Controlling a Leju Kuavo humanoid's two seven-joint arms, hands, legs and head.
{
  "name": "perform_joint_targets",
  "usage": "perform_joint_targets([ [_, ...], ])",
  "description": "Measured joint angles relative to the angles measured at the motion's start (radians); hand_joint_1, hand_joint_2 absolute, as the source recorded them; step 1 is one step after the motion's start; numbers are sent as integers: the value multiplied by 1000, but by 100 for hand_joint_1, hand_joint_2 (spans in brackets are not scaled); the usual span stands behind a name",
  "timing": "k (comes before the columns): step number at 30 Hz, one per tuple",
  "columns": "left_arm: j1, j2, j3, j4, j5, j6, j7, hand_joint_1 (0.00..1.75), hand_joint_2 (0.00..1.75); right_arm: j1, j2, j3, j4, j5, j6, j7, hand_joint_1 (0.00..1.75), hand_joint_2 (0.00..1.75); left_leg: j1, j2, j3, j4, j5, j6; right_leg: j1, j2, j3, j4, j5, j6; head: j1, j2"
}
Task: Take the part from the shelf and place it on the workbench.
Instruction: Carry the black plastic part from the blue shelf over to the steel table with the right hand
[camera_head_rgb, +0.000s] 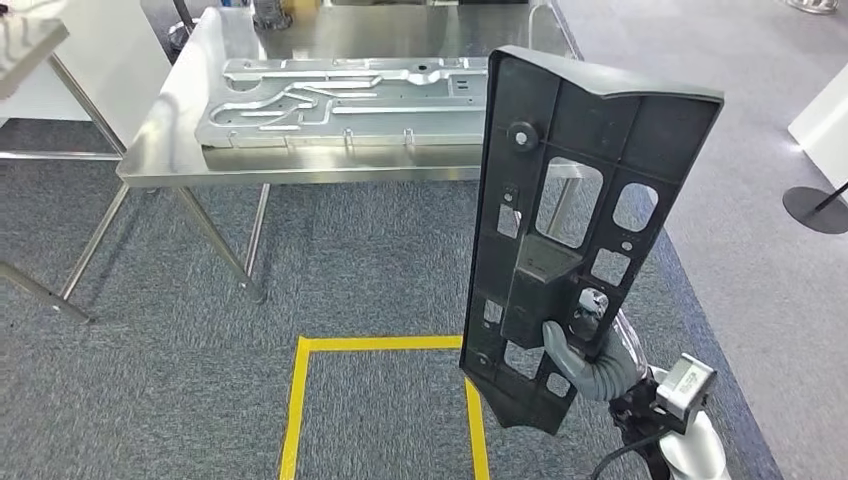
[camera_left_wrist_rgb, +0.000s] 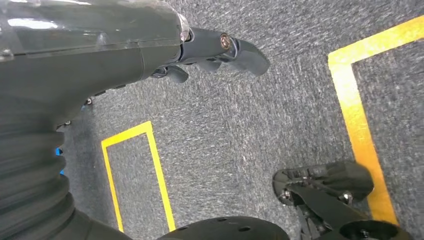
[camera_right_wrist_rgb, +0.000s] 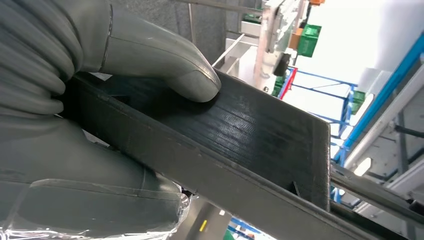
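The black part (camera_head_rgb: 570, 230) is held upright in the right hand (camera_head_rgb: 590, 365), thumb (camera_right_wrist_rgb: 165, 65) pressed on it, above the carpet (camera_head_rgb: 380, 260) short of the workbench (camera_head_rgb: 170, 130), while the left hand (camera_left_wrist_rgb: 220, 50) hangs with fingers loosely curled, holding nothing.

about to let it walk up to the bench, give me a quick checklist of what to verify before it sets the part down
1. Part held: the right hand grips the black plastic panel near its lower end, thumb pressed on its face: ok.
2. Panel attitude: it stands roughly upright, high above the hand, so it may lever in the grip: cannot tell if firm.
3. Landing spot: a grey metal plate covers the middle of the steel workbench; a wide bare strip is left behind it: cannot tell if the part fits.
4. Path: the grey carpet up to the bench looks clear: ok.
5. Left hand hangs over the floor, holding nothing: ok.
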Motion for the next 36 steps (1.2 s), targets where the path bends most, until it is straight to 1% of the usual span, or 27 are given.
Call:
perform_joint_targets([
  [2, 1, 1, 0, 0, 0, 0, 0, 0, 175, -3, 2, 0, 4, 0, 2, 0, 173, 175, 1, 0, -79, 134, -49, -8, 0, -1, 10, -1, -9, -4, 0, 0],
  [3, 2, 2, 0, 0, -1, 0, 0, 0, 175, -3, 3, 1, 6, 0, 2, 0, 173, 175, 2, 0, -109, 175, -52, -10, 0, -1, 16, -1, -15, -4, 0, 0],
  [4, 4, 2, 1, 0, -2, 0, 0, 0, 175, -2, 4, 1, 7, 0, 1, 0, 173, 175, 3, 0, -122, 179, -35, -11, 0, 0, 23, 0, -21, -3, 0, 0],
  [5, 5, 3, 1, 0, -3, 0, 0, 0, 175, -1, 5, 1, 8, 0, 1, 0, 173, 175, 3, 0, -114, 144, 2, -11, 0, 1, 32, 0, -28, -2, 0, 0],
  [7, 6, 4, 1, 0, -6, -1, 0, 0, 175, -1, 6, 1, 8, 0, 0, 0, 173, 175, 4, 0, -61, 9, 84, -7, 2, 3, 52, 2, -45, 4, 0, 0],
  [8, 6, 5, 1, 0, -8, -2, 0, 0, 175, -1, 6, 1, 8, 0, 0, 0, 173, 175, 4, 0, -36, -46, 107, -1, 3, 5, 59, 4, -52, 8, 0, 0],
  [9, 5, 5, 1, 0, -10, -3, 0, 0, 175, -1, 7, 1, 8, 0, -1, 0, 173, 175, 3, -1, -20, -80, 115, 6, 5, 6, 63, 4, -59, 14, 0, 0],
  [10, 4, 5, 1, 0, -12, -4, 0, 0, 175, -1, 7, 2, 8, 0, -1, -1, 173, 175, 1, -1, -15, -92, 110, 14, 6, 7, 65, 7, -61, 19, 0, 0],
  [13, 4, 4, 1, 0, -14, -5, 1, 0, 175, 0, 8, 3, 8, 0, -4, -2, 173, 175, 3, -2, -4, -99, 103, 33, 4, 7, 63, 31, -68, 35, 0, 0],
  [14, 4, 3, 1, 0, -14, -6, 1, 0, 175, 0, 8, 3, 8, 0, -5, -3, 173, 175, 5, -2, 2, -100, 100, 38, 3, 6, 48, 61, -82, 40, 0, 0],
  [15, 4, 3, 1, 0, -15, -5, 0, 0, 175, 0, 8, 2, 8, 0, -7, -4, 173, 175, 5, -2, 7, -101, 96, 42, 2, 5, 18, 114, -103, 44, 0, 0],
  [17, 4, 3, 1, 0, -17, -5, 0, 0, 175, 4, 8, 2, 8, 0, -11, -5, 173, 175, 5, -2, 14, -101, 88, 47, -1, 5, -68, 247, -152, 51, 0, 0],
  [18, 4, 3, 1, 0, -19, -5, -1, 0, 175, 7, 8, 2, 8, 0, -14, -5, 173, 175, 4, -2, 18, -101, 83, 47, -1, 4, -106, 294, -161, 51, 0, 0],
  [19, 5, 3, 1, 0, -20, -5, -1, 0, 175, 10, 8, 2, 8, 1, -16, -5, 173, 175, 4, -2, 24, -101, 77, 47, -1, 4, -127, 307, -150, 50, 0, 0],
  [20, 5, 3, 1, 0, -22, -5, -1, 0, 175, 13, 8, 2, 7, 1, -17, -4, 173, 175, 3, -3, 33, -101, 71, 46, -1, 4, -129, 281, -118, 47, 0, 0],
  [22, 6, 2, 1, 0, -25, -6, -1, 0, 175, 18, 8, 2, 4, 2, -18, -4, 173, 175, 2, -3, 53, -103, 56, 43, 4, 3, -89, 152, -25, 35, 0, 0],
  [23, 5, 1, 1, 0, -25, -7, -1, 0, 175, 20, 8, 2, 2, 2, -18, -4, 173, 175, 1, -3, 61, -104, 50, 39, 9, 0, -70, 93, -2, 27, 0, 0],
  [24, 4, 0, 1, 0, -26, -7, -1, 0, 175, 23, 8, 1, 0, 2, -19, -4, 173, 175, 2, -2, 64, -106, 45, 35, 14, -2, -58, 55, 7, 20, 0, 0],
  [26, 3, 0, 1, 0, -29, -8, 1, 0, 175, 30, 8, -2, -5, 2, -21, -5, 173, 175, 2, -1, 73, -104, 46, 22, 21, -3, -50, 27, -1, 4, 1, 0],
  [28, 3, 2, 1, 0, -31, -8, 2, 0, 175, 37, 9, -4, -10, 2, -22, -5, 173, 175, 0, 1, 82, -91, 43, 8, 15, -1, -27, 11, 9, -6, 1, 0],
  [29, 2, 3, 1, 0, -31, -8, 2, 0, 175, 38, 9, -4, -11, 2, -22, -6, 173, 175, 0, 1, 77, -70, 33, 2, 11, -1, -13, 7, 8, -8, 1, 0],
  [30, 1, 4, 1, 0, -30, -8, 2, 0, 175, 38, 9, -5, -13, 2, -21, -7, 173, 175, 0, 0, 57, -29, 13, -3, 7, -1, -1, 3, 5, -10, 1, 0],
  [31, 0, 4, 1, 0, -30, -8, 2, 0, 175, 38, 9, -5, -14, 2, -21, -8, 173, 175, 2, 0, 25, 28, -11, -7, 7, -1, 6, 2, 0, -13, 1, 0],
  [33, 0, 6, 1, 0, -27, -8, 2, 0, 175, 39, 9, -6, -14, 1, -18, -9, 173, 175, 5, 0, -56, 141, -59, -8, 8, 0, 15, 2, -11, -15, 1, 0],
  [34, 2, 6, 2, 0, -26, -7, 3, 0, 175, 40, 9, -6, -14, 1, -17, -9, 173, 175, 6, 0, -82, 162, -63, -7, 7, 2, 21, 2, -17, -14, 1, 0],
  [35, 4, 7, 2, 0, -25, -6, 3, 0, 175, 40, 9, -7, -14, 1, -15, -9, 173, 175, 7, 1, -90, 147, -45, -8, 7, 4, 30, 2, -24, -13, 1, 0],
  [36, 5, 7, 3, 0, -24, -5, 3, 0, 175, 40, 9, -7, -14, 1, -14, -9, 173, 175, 8, 1, -82, 98, -5, -8, 7, 5, 41, 2, -32, -11, 1, 0],
])
